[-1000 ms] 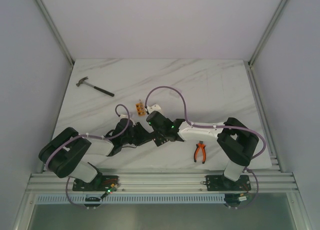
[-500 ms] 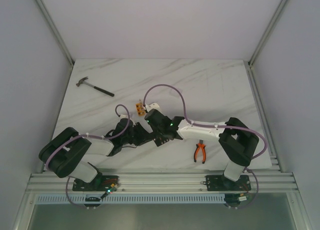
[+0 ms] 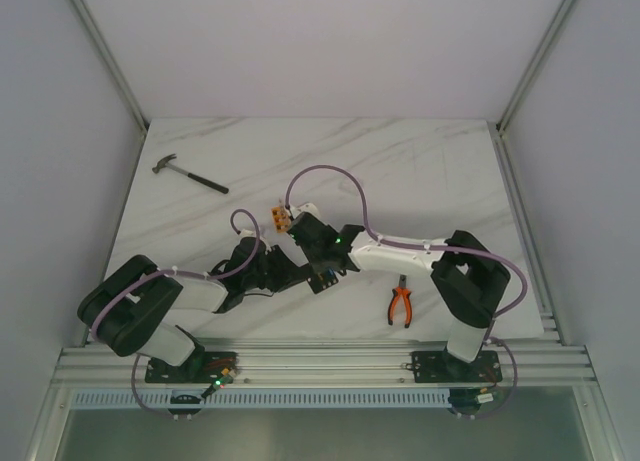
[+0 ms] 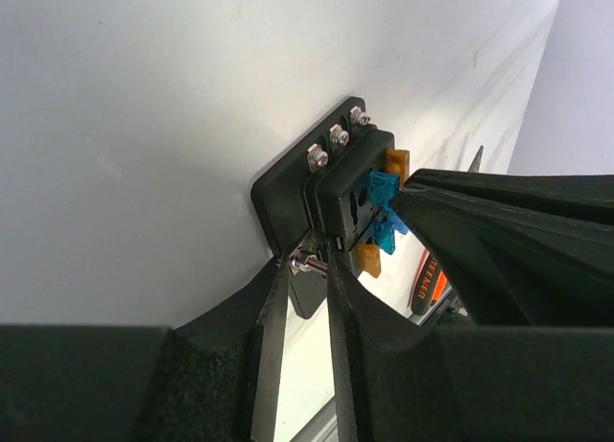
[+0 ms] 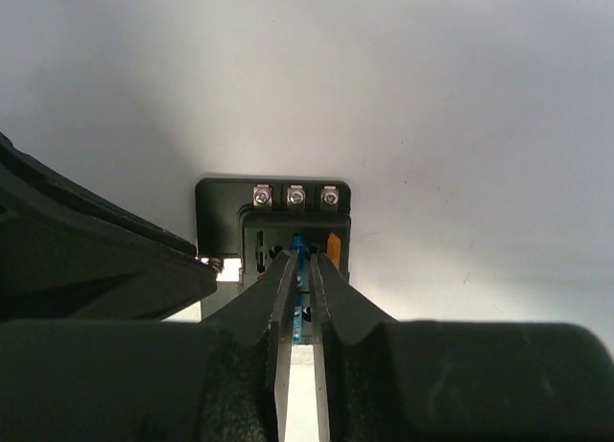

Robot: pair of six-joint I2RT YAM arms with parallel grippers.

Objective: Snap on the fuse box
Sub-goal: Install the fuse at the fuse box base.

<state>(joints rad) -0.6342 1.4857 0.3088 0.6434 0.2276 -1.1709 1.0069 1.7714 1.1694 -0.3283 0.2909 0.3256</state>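
Fuse-seating step in hand, judging by the two wrist views. Fuse box [image 4: 331, 188] flat on the worktop [image 3: 420, 171], roughly midway across and toward the near edge, directly beneath both wrists. Left gripper [image 4: 305, 269] clenched on a small metal terminal at the box's lower edge, apparently steadying the housing. Right gripper [image 5: 300, 262] pinched tight on a blue fuse [image 5: 298, 243], held upright between the fingertips and lined up with a slot next to an orange fuse [image 5: 334, 244]. Cannot tell how deep in the slot already, with the fingertips hiding the bottom of it.

Next move, as a judgement: press straight down along the slot until fully home, keeping the left hold firm against tipping. Then release gently, without dragging the fuse back out. Little room for sideways error, given the tight rows and the neighbouring fuses.

Compared with the top view a second ago: right wrist swung farther left and outward, now just beside the small orange block [image 3: 280, 217], with the elbow drawn inward as well. Left arm, hammer [image 3: 190, 175] and pliers [image 3: 401, 305] all in the same places as before.
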